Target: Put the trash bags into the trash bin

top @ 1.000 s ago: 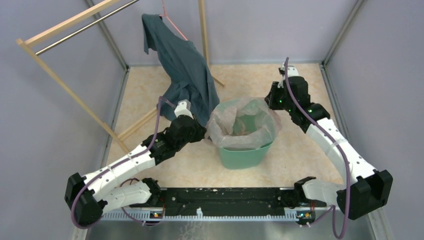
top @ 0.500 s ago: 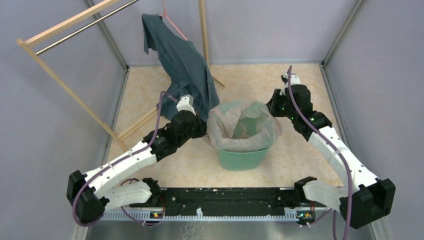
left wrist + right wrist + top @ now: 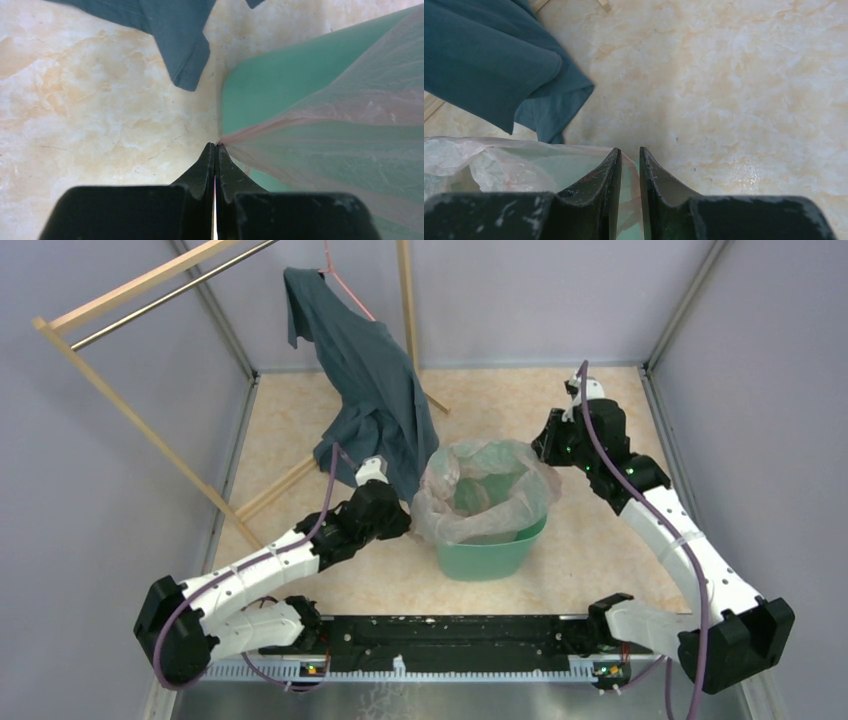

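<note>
The teal-green trash bin (image 3: 490, 555) stands mid-floor with the pale pink trash bag (image 3: 440, 495) spread over its mouth and draped over its rim. My left gripper (image 3: 408, 525) is at the bin's left side. In the left wrist view it (image 3: 216, 146) is shut on a corner of the bag (image 3: 350, 125), which stretches taut over the bin wall (image 3: 280, 80). My right gripper (image 3: 545, 450) is at the bin's far right rim. In the right wrist view its jaws (image 3: 629, 152) stand narrowly apart with bag film (image 3: 499, 160) lying between them.
A dark blue-grey shirt (image 3: 375, 390) (image 3: 484, 70) hangs from a wooden rack (image 3: 130, 300) just behind the bin's left side; its hem shows near both grippers (image 3: 170, 30). Grey walls enclose the beige floor.
My left gripper has moved toward the near side and down along the bin's left wall, drawing the bag's edge down over the rim. My right gripper has shifted slightly at the far right rim.
</note>
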Tool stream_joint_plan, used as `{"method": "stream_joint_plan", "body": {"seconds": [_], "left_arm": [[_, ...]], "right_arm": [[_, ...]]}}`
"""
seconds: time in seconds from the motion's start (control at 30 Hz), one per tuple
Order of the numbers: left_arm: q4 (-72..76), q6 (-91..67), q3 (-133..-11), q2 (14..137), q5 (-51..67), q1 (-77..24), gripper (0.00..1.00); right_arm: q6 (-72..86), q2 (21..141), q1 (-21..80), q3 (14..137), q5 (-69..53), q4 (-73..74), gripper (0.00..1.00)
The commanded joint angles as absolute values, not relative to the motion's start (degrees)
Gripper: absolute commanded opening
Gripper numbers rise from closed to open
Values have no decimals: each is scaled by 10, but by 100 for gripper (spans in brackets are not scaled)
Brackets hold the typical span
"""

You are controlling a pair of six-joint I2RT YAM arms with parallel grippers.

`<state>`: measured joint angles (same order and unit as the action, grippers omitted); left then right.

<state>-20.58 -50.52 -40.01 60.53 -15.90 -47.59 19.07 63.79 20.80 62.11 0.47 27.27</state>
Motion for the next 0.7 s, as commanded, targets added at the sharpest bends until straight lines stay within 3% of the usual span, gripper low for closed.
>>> {"method": "stream_joint_plan", "body": {"seconds": [0.0, 0.13, 0.4, 0.67], "left_arm": [[-183, -504, -442, 606, -98, -474, 0], [-181, -509, -462, 614, -52, -475, 0], [-277, -503, -435, 559, -117, -474, 2], [-318, -525, -447, 479, -117, -474, 50]], "right_arm": [[185, 603, 195, 587, 44, 282, 20], [189, 582, 191, 569, 35, 293, 38], [166, 538, 191, 762, 136, 492, 80], [233, 413, 191, 675, 144, 518, 99]]}}
